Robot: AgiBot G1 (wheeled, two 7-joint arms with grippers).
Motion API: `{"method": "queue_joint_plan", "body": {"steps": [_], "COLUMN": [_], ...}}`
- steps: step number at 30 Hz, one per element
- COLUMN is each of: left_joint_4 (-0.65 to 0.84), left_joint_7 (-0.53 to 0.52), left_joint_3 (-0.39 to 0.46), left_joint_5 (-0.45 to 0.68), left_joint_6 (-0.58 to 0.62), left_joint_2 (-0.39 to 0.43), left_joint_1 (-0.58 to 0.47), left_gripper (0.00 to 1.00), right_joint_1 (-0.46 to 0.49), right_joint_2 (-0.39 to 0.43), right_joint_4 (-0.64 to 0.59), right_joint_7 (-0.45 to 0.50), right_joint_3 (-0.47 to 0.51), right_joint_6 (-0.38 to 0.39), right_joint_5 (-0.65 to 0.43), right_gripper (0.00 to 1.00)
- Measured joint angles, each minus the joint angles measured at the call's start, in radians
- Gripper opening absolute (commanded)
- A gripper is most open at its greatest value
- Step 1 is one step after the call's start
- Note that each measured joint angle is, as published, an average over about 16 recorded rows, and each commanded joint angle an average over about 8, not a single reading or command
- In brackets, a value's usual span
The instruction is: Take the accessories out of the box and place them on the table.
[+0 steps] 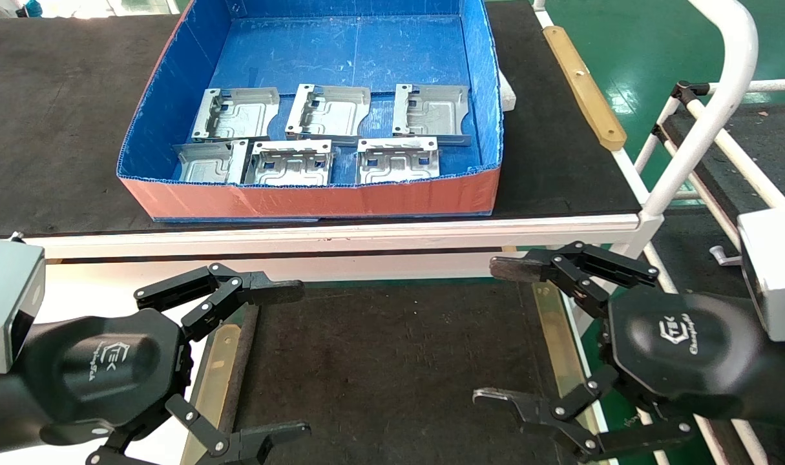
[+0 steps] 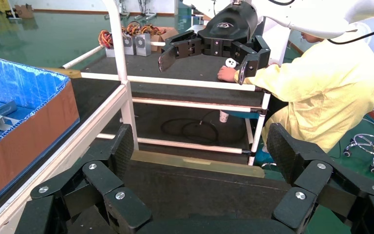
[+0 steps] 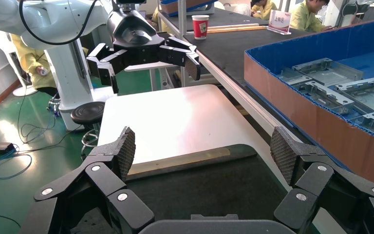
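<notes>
- Right now the left gripper (image 1: 287, 361) hangs low over the left edge of the dark mat (image 1: 379, 361) on the table (image 1: 140, 303). Its fingers are spread wide apart and hold nothing.
- Over on the other side, the right gripper (image 1: 499, 332) hangs over the right edge of the same mat. Its fingers are spread wide too, and they are empty.
- Both grippers point in toward each other across the mat, well apart. Each wrist view shows the other gripper far off.
- Behind the table stands a black-topped bench (image 1: 62, 129) with a white front rail (image 1: 340, 236). The box (image 1: 314, 197) sits on this bench, with its orange-red wall facing the robot.
- Six accessories lie flat on the blue floor of the box, near the front wall. Three are in a back row: one on the left (image 1: 237, 115), one in the middle (image 1: 329, 111) and one on the right (image 1: 432, 113).
- Three more are in a front row: left (image 1: 208, 163), middle (image 1: 290, 165) and right (image 1: 397, 160). The front left and front middle ones touch or overlap.
- Brass-coloured strips (image 1: 221, 361) run along both sides of the mat.
- A person in yellow clothes (image 2: 331, 87) sits past the right gripper in the left wrist view.
</notes>
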Motion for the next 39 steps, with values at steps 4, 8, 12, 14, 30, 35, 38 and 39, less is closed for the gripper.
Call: {"method": "queue_joint_plan", "body": {"steps": [4,8,12,14,30,35,38,39], "left_joint_4": [0.004,0.013,0.034,0.05,0.317,0.415,0.47,0.488], "left_joint_7": [0.001,0.003,0.007,0.012,0.088,0.115,0.13,0.136], "left_joint_3": [0.001,0.004,0.01,0.015,0.074,0.095,0.107,0.111], "left_joint_5": [0.006,0.022,0.049,0.068,0.272,0.336,0.372,0.384], "left_joint_6": [-0.013,-0.038,-0.07,-0.088,-0.207,-0.254,-0.289,-0.301], "left_joint_2": [0.008,0.023,0.045,0.06,0.195,0.241,0.27,0.28], "left_joint_1": [-0.004,-0.017,-0.046,-0.067,-0.335,-0.415,-0.458,-0.471], "left_gripper": [1.0,1.0,1.0,1.0,1.0,1.0,1.0,1.0], "right_joint_1": [0.0,0.0,0.0,0.0,0.0,0.0,0.0,0.0], "right_joint_2": [0.0,0.0,0.0,0.0,0.0,0.0,0.0,0.0], "right_joint_4": [0.0,0.0,0.0,0.0,0.0,0.0,0.0,0.0], "right_joint_7": [0.0,0.0,0.0,0.0,0.0,0.0,0.0,0.0], "right_joint_3": [0.0,0.0,0.0,0.0,0.0,0.0,0.0,0.0], "right_joint_6": [0.0,0.0,0.0,0.0,0.0,0.0,0.0,0.0], "right_joint_5": [0.0,0.0,0.0,0.0,0.0,0.0,0.0,0.0], "right_gripper": [1.0,1.0,1.0,1.0,1.0,1.0,1.0,1.0]}}
